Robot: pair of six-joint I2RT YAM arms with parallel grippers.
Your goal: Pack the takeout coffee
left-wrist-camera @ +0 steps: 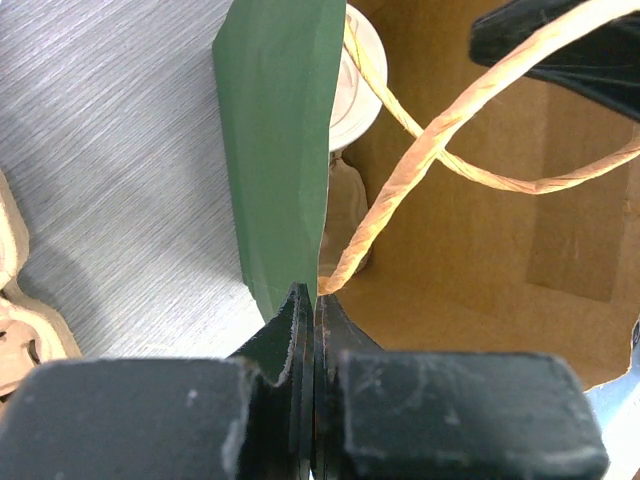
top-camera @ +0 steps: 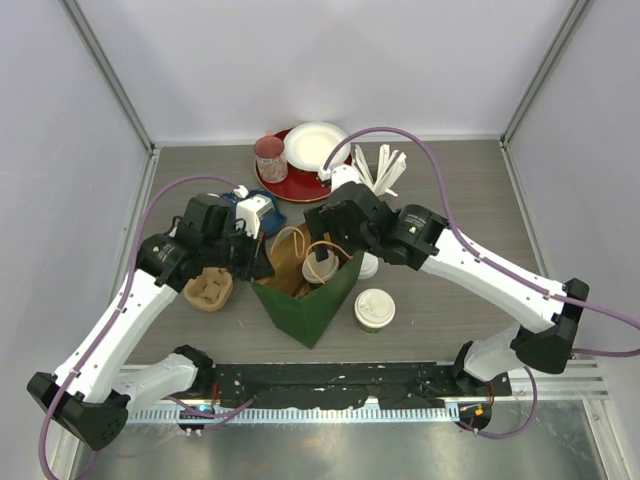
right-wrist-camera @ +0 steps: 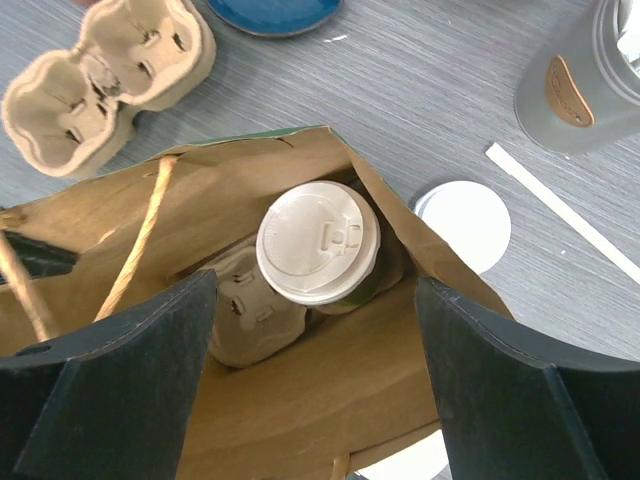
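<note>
— So, left of the green bag (top-camera: 305,305), what lies there?

— An empty carrier (top-camera: 208,290) of moulded pulp sits on the counter (top-camera: 420,335), just beside the bag's left wall. Next comes the left pincer (left-wrist-camera: 313,305). It is closed tight on the bag's left rim, with the green paper nipped between its fingers.

— And the coffee itself?

— One lidded cup (right-wrist-camera: 318,240) stands upright inside the bag. Its long axis is vertical and its white sip lid faces straight up. It is seated in a second carrier (right-wrist-camera: 245,310) on the bag's floor.

— Anything in the way?

— The bag's twisted paper handles (left-wrist-camera: 440,140) loop across the mouth close to the cup. The right pincer (right-wrist-camera: 315,400) hangs above that mouth, fingers (right-wrist-camera: 150,390) spread wide and gripping nothing, and the cup shows between them.

— Right of the bag?

— A second lidded cup (top-camera: 374,308) stands upright on the counter near the bag's right wall, lid up. A white lid (top-camera: 368,265) shows just beside that same wall. I cannot tell whether a cup sits under it.

— Beyond the bag?

— A red plate (top-camera: 290,185) carries a white plate (top-camera: 315,145) and a pink cup (top-camera: 270,158). White sticks (top-camera: 385,170) stand in a grey holder to their right.
</note>
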